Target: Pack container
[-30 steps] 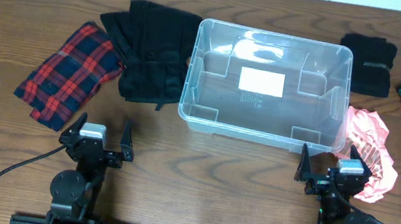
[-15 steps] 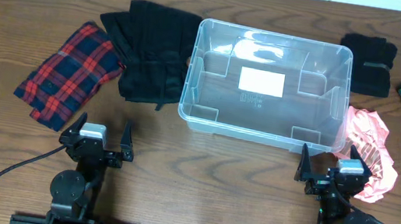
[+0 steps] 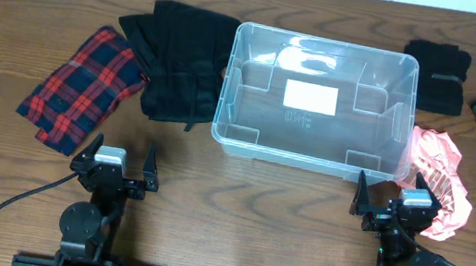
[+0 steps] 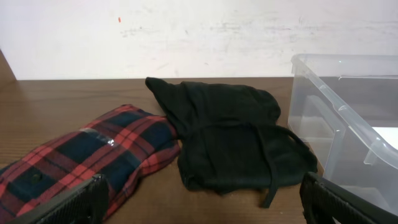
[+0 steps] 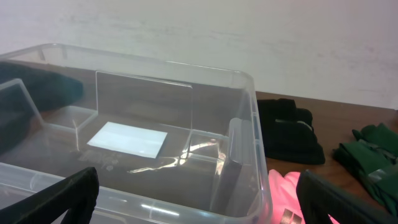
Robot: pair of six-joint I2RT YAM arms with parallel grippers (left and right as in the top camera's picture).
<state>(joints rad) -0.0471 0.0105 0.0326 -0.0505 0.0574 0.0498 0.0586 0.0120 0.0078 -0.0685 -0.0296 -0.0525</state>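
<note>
Both jaws spread wide, nothing held: left gripper (image 3: 124, 148) lower left, right gripper (image 3: 389, 186) lower right. Container (image 3: 246, 143) sits empty, upper centre. Risk: black garment (image 3: 178, 59) and pink garment (image 3: 443, 171) butt against its walls, so a sloppy pinch there probably clips the rim and shoves the bin.
</note>
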